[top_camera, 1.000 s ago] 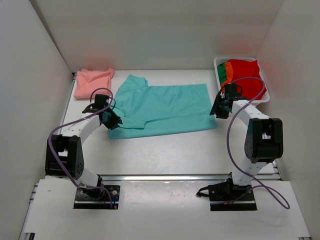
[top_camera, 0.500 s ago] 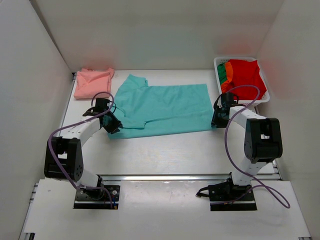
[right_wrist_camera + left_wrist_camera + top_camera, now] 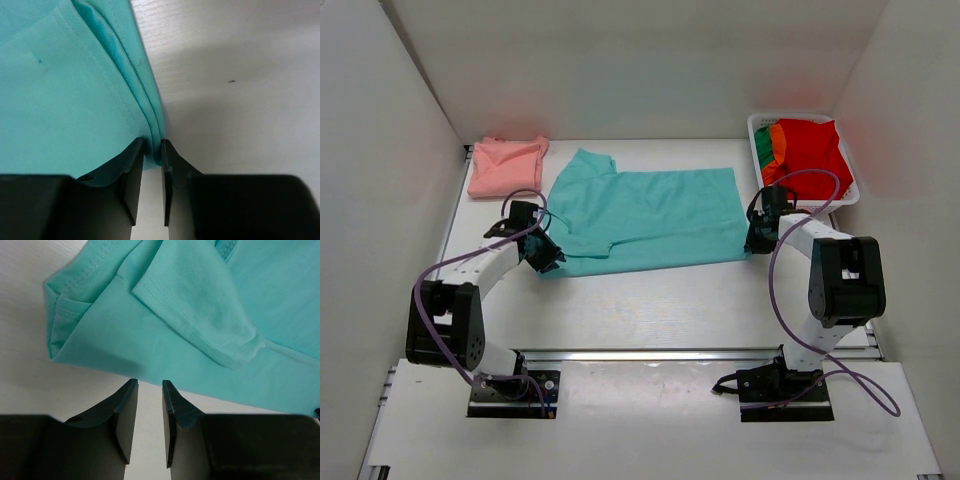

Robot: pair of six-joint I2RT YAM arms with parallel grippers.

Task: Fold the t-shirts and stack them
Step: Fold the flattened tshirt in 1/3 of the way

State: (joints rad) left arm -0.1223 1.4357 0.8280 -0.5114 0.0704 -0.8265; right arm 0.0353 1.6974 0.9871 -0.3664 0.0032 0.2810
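Note:
The teal t-shirt point(image 3: 645, 215) lies folded lengthwise on the table, sleeves to the left. My left gripper point(image 3: 550, 258) is at its near left corner. In the left wrist view the gripper point(image 3: 148, 384) is open and empty, its tips just short of the near edge of the teal cloth point(image 3: 200, 315). My right gripper point(image 3: 752, 240) is at the shirt's near right corner. In the right wrist view the gripper point(image 3: 152, 142) is closing on the layered hem of the teal shirt point(image 3: 60, 90). A folded salmon pink t-shirt point(image 3: 505, 165) lies at the far left.
A white basket point(image 3: 790, 116) at the far right holds the red t-shirt point(image 3: 810, 145), with orange point(image 3: 777, 135) and green cloth point(image 3: 764, 148) at its left side. White walls enclose the table on three sides.
My right gripper has come down from beside the basket to the shirt's near right corner and is closing on the hem. My left gripper has shifted slightly nearer, to the shirt's near left corner.

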